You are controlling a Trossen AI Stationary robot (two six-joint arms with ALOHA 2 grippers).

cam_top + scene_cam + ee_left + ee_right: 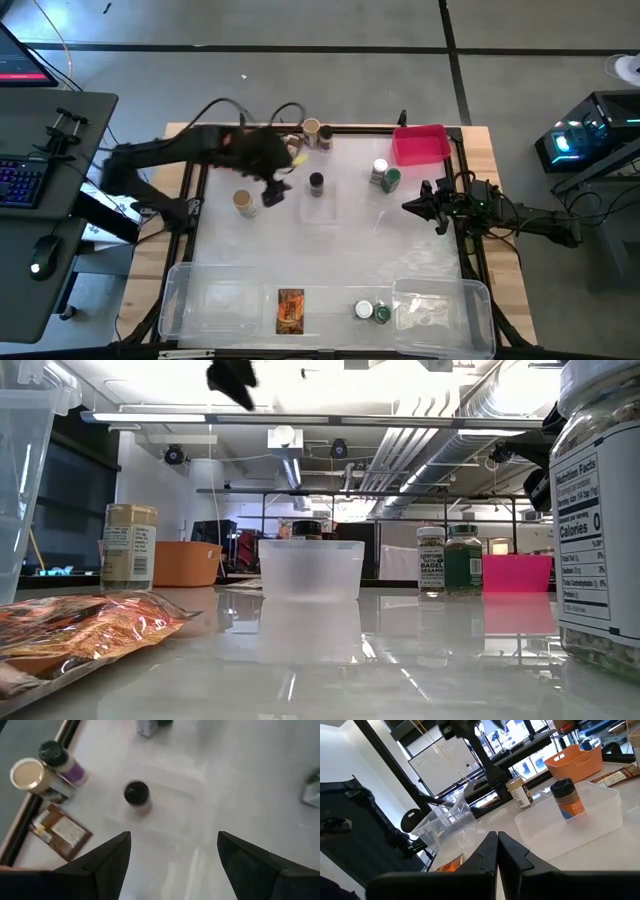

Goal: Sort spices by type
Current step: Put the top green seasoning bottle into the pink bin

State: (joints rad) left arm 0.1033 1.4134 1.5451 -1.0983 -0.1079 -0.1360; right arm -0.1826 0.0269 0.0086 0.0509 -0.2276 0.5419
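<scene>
A dark-capped spice jar (316, 182) (136, 793) stands upright in a small clear tub (318, 203) (310, 568) at mid-table. My left gripper (275, 192) (172, 855) hovers open above the table just left of that tub, holding nothing. A tan-capped jar (244, 203) stands to its left. A tan-capped jar (30, 774) and a dark-capped jar (55, 754) stand at the far edge, with a brown packet (60, 832) lying flat beside them. My right gripper (425, 205) (497, 850) waits shut at the right side, empty.
White- and green-capped jars (385, 176) stand near the pink bin (420, 145). An orange bin (187, 563) sits under my left arm. Two large clear tubs (215, 300) (440, 305) line the near edge, with an orange packet (290, 310) and two jars (372, 312) between them.
</scene>
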